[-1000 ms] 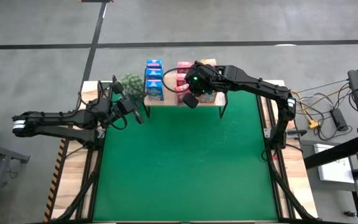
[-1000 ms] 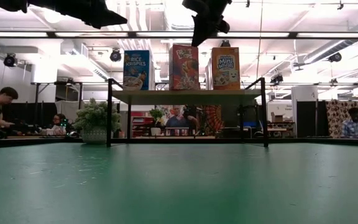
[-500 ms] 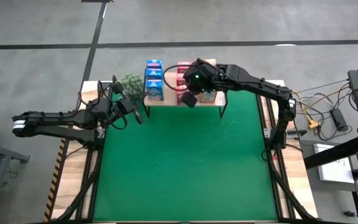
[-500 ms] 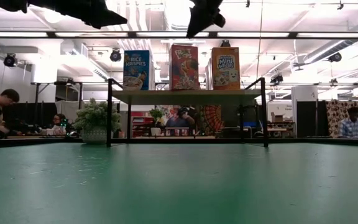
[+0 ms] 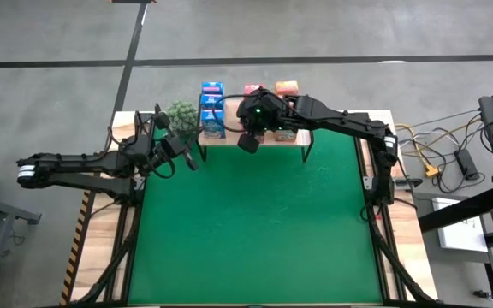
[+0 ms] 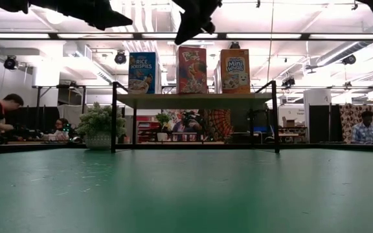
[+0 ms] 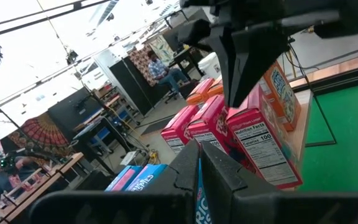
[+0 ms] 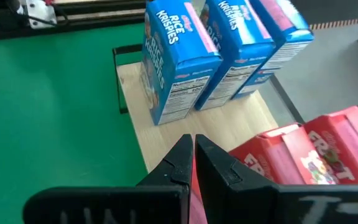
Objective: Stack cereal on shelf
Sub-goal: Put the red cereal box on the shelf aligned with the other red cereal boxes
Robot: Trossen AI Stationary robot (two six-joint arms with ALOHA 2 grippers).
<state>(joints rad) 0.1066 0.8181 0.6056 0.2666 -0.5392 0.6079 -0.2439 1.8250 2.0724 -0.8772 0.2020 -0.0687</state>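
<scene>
Right claw (image 5: 248,142) pressed together, empty, over light wooden shelf (image 5: 229,138) | red cardboard cereal boxes (image 8: 316,149) at its 2 o'clock | left claw (image 5: 187,155) pressed together, worktop's 10 o'clock

Lighting bright and even, from ceiling strip lights (image 6: 283,35) that glare white above the shelf (image 6: 193,99). The arms show as dark silhouettes against them. Shadows on the green mat (image 5: 255,222) faint. Background beyond the shelf soft.

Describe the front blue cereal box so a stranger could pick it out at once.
Find the wooden shelf at the green table's far edge. Three blue Rice Krispies boxes line its left end; the one meant stands nearest the table's middle, beside the potted plant, unlike its pink-red and orange neighbours.
</scene>
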